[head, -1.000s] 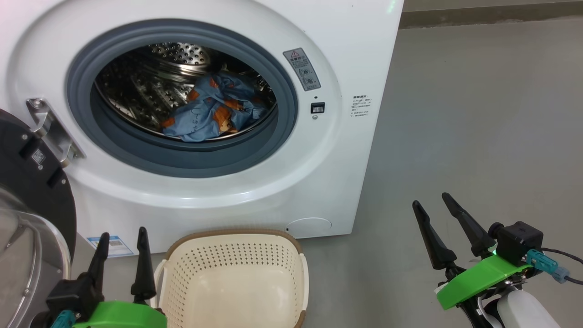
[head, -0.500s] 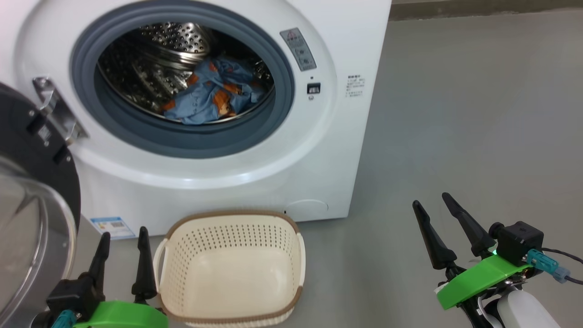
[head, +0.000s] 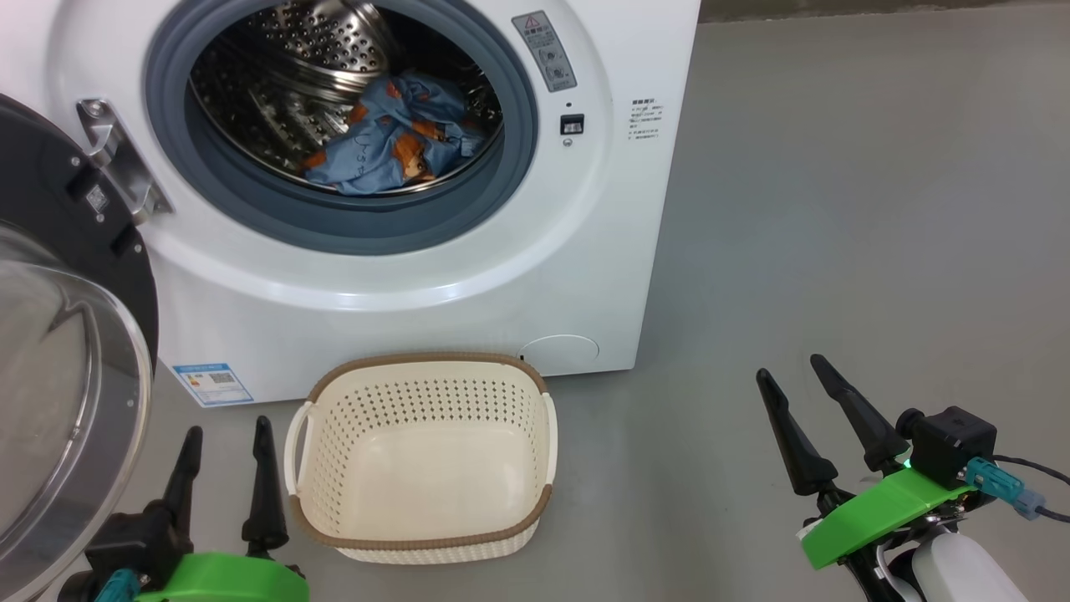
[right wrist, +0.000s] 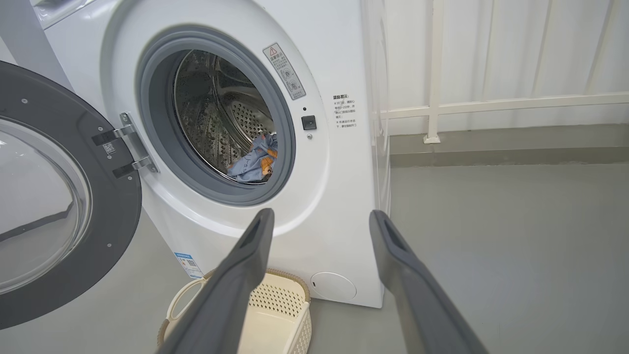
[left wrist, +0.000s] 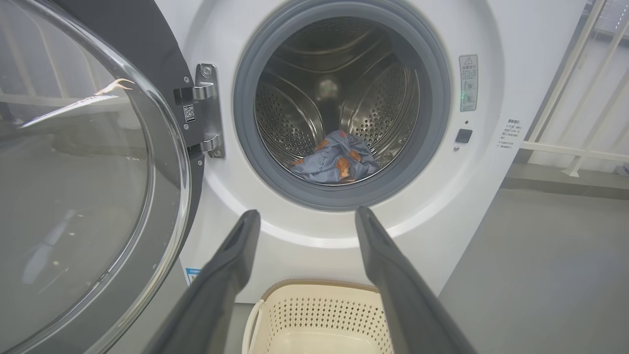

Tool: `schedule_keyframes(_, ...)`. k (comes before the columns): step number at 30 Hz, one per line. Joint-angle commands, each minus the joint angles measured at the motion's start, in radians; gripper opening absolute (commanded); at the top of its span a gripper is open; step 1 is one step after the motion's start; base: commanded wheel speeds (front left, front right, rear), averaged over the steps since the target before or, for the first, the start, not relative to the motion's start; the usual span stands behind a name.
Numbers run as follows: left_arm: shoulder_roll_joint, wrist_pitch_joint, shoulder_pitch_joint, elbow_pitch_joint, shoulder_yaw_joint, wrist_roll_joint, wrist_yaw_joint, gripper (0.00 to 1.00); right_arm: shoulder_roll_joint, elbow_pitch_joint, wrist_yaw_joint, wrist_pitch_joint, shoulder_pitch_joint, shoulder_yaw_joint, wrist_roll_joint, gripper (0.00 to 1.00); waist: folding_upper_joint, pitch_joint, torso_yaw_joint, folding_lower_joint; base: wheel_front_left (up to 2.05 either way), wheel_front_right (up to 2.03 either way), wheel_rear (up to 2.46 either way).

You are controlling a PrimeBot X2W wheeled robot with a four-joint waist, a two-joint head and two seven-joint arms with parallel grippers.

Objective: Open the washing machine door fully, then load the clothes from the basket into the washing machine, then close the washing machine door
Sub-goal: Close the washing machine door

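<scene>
Clothes of light-blue printed fabric (head: 389, 142) lie in the drum (head: 326, 50) of the big white washing machine (head: 401, 309); the cream perforated plastic basket (head: 422, 401) on the floor (head: 836, 209) is bare. Closing seems next: push the wide-swung glossy black round door (head: 50, 209) shut. Left gripper (head: 228, 426) and right gripper (head: 790, 368) stand spread, holding nothing

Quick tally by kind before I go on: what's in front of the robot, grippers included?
washing machine: 1
washing machine door: 1, open
basket: 1, empty
clothes: 1 bundle, in the drum
grippers: 2, left gripper and right gripper, both open
Total: 6

Grey floor (head: 836, 209), white railing (right wrist: 491, 104)
</scene>
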Motion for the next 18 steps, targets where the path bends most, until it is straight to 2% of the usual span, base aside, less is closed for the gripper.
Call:
schedule_keyframes(1,0.011,-0.006,-0.025,-0.026,0.032,0.003,-0.004,1.0,-0.009,-0.02,0.002,-0.005,-0.017,0.022,0.005,1.0,-0.0001,-0.001,0.0,0.0,0.0,0.0,0.0)
schedule_keyframes(18,0.011,-0.006,-0.011,-0.011,0.03,0.001,-0.004,1.0,-0.014,-0.013,0.002,-0.005,-0.004,0.035,0.008,1.0,-0.0001,-0.03,0.006,0.0,0.0,0.0,0.0)
